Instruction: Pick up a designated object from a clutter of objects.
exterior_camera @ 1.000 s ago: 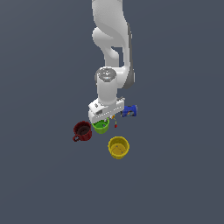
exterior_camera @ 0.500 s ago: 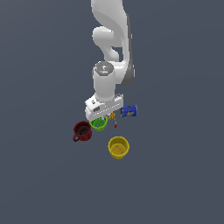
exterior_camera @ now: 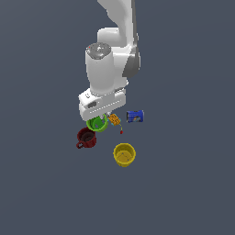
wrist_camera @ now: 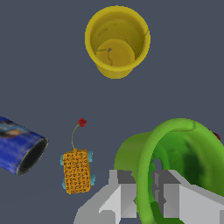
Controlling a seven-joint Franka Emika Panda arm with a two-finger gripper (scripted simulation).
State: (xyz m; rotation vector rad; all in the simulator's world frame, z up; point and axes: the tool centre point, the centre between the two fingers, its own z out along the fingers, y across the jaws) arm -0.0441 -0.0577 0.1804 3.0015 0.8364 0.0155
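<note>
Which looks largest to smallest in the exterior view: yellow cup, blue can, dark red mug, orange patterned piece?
1. Yellow cup and dark red mug: these look about alike, so I do not rank them.
2. Blue can, lying on its side.
3. Orange patterned piece, clearly the smallest.

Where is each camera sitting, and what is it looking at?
Exterior view: sits off the arm, looking down from high up at the white arm and the little group of things under it: green cup, dark red mug, yellow cup, blue can, orange piece.
Wrist view: rides on the wrist, looking past the pincer, whose grey fingers sit on either side of the green cup's wall.
Both show: the green cup, yellow cup, blue can and orange piece.
</note>
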